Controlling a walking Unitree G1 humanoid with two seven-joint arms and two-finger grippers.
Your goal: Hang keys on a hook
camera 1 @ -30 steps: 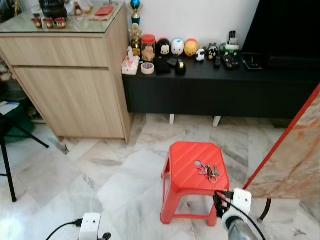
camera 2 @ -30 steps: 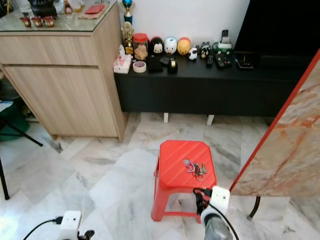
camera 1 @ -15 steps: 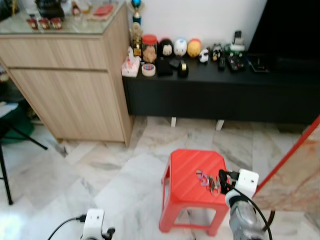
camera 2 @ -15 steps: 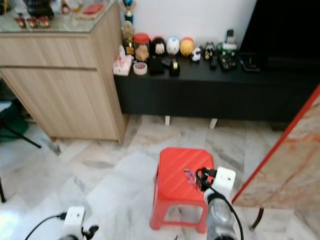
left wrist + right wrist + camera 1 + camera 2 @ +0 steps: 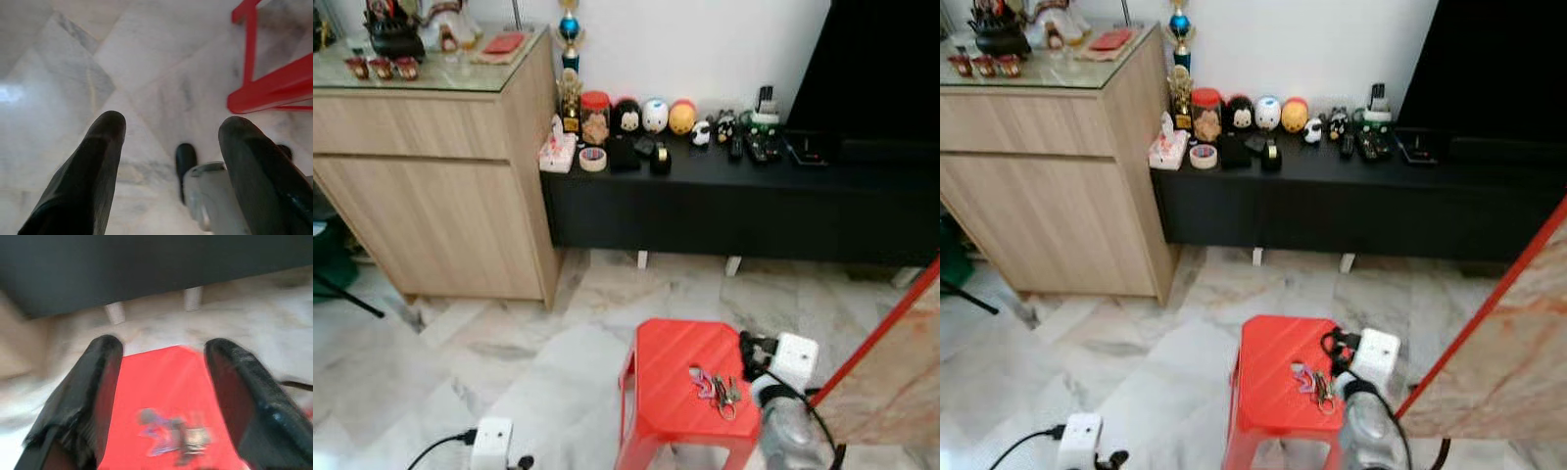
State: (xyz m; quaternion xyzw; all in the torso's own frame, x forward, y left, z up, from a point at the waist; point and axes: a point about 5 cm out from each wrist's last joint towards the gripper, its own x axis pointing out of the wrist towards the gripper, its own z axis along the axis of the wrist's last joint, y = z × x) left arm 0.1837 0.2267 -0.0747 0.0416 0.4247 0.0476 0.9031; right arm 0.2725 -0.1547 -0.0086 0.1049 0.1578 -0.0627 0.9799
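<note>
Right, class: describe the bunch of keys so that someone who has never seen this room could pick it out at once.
Find the long black cabinet against the white wall; on the marble floor in front of it stands a red plastic stool. The bunch of keys lies flat on the stool's seat, toward its right side. It is the only thing on the seat, small metal keys with a pinkish tag.

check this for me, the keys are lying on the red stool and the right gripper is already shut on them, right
Not quite. The keys do lie on the red stool, but the right gripper is open. The right wrist view shows its two fingers spread wide apart, with the keys lying untouched between them on the seat.
</note>
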